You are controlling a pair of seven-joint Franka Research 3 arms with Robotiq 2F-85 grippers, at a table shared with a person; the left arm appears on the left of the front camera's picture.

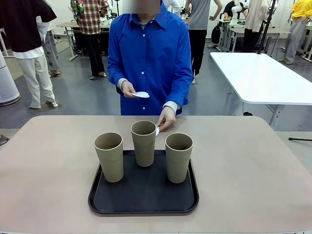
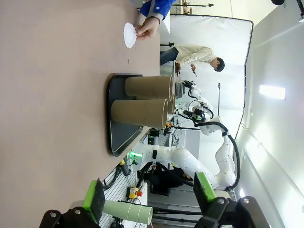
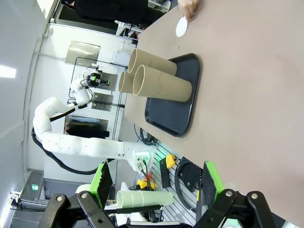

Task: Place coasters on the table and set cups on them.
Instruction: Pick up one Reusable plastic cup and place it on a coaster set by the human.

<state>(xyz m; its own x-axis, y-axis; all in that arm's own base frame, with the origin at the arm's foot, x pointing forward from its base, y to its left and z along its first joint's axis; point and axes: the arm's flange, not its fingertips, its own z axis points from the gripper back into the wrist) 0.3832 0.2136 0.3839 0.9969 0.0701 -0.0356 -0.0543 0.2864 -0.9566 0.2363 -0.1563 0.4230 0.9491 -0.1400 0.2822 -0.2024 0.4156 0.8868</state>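
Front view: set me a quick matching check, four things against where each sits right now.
Things: 1 cups; 2 tray; 3 coaster behind cups; 4 coaster near shirt (shirt).
States: a held in the air by a hand; b on the table, the other hand on its edge; c standing on the tray; d black, lying on the table.
Pairs: 1-c; 2-d; 3-b; 4-a.

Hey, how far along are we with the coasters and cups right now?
Done: nothing finished yet. In hand: the person's hand holds a coaster down on the table just beyond the tray, with a second coaster in the other hand. Left: all three cups stand on the tray, none on a coaster. The left tool and right tool are open and empty.
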